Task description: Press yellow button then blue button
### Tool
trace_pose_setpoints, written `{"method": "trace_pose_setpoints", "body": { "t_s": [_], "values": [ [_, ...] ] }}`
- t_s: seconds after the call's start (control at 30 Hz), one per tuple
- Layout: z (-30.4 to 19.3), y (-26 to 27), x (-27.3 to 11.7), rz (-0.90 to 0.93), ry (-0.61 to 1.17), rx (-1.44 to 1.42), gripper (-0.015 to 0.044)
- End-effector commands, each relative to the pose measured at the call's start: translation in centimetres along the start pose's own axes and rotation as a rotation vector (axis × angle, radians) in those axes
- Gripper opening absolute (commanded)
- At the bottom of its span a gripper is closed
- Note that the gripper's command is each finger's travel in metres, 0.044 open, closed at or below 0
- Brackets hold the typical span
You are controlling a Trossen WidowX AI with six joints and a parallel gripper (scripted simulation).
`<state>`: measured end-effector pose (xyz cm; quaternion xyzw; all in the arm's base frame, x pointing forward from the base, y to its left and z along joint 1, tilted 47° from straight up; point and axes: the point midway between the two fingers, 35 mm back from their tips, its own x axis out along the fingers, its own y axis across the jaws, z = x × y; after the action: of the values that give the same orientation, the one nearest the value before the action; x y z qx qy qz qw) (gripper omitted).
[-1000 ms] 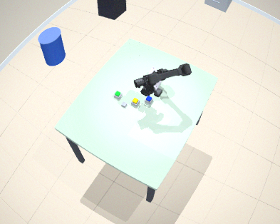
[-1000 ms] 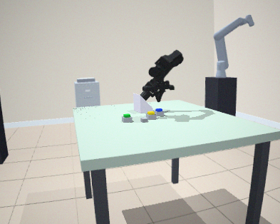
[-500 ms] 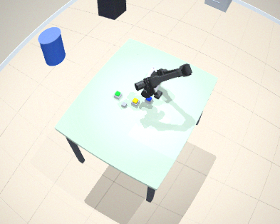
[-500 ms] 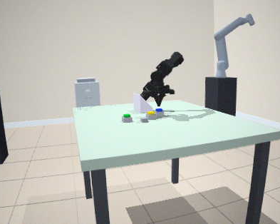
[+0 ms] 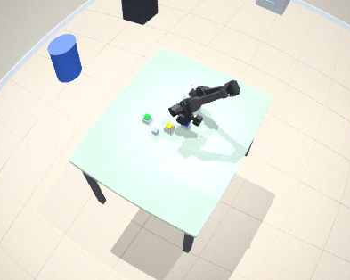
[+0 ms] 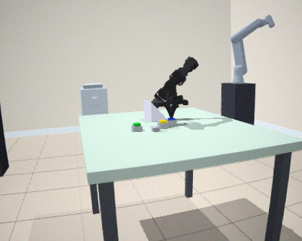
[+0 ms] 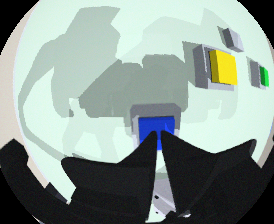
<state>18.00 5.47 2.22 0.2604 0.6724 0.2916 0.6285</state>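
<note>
green button (image 5: 147, 118): far left of the gripper, well apart, on its grey base
grey block (image 5: 155, 131): between green and yellow, slightly nearer the table's front edge, untouched
yellow button (image 5: 169, 127): just left of the gripper, cap up, nothing on it
gripper (image 6: 171, 115): fingers closed together, holding nothing; tips point straight down
blue button (image 7: 156, 129): directly under the fingertips; in the wrist view the closed tips meet at its near edge, and the exterior view shows the tip at the cap. Can't tell whether it's pushed down.
white wedge (image 6: 151, 111): behind the gripper, toward the arm base
arm (image 5: 211, 93): reaches in from the right, folded down over the button row
table (image 5: 122, 178): pale green top, arm shadow lies right of the buttons
</note>
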Motion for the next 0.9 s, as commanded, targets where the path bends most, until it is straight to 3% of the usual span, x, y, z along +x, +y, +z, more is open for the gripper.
{"method": "trace_pose_setpoints", "body": {
  "t_s": [0.0,0.47,0.63,0.77,0.87],
  "values": [
    [-0.1,0.1,0.4,0.006,0.005,0.004,0.0020],
    [-0.1,0.1,0.4,0.006,0.005,0.004,0.0020],
    [-0.1,0.0,-2.9,0.004,0.005,0.004,0.0020],
    [-0.1,0.0,-3.1,0.005,0.005,0.005,0.0020],
    [1.2,1.3,-4.0,0.000,0.004,0.006,0.0099]
  ]
}}
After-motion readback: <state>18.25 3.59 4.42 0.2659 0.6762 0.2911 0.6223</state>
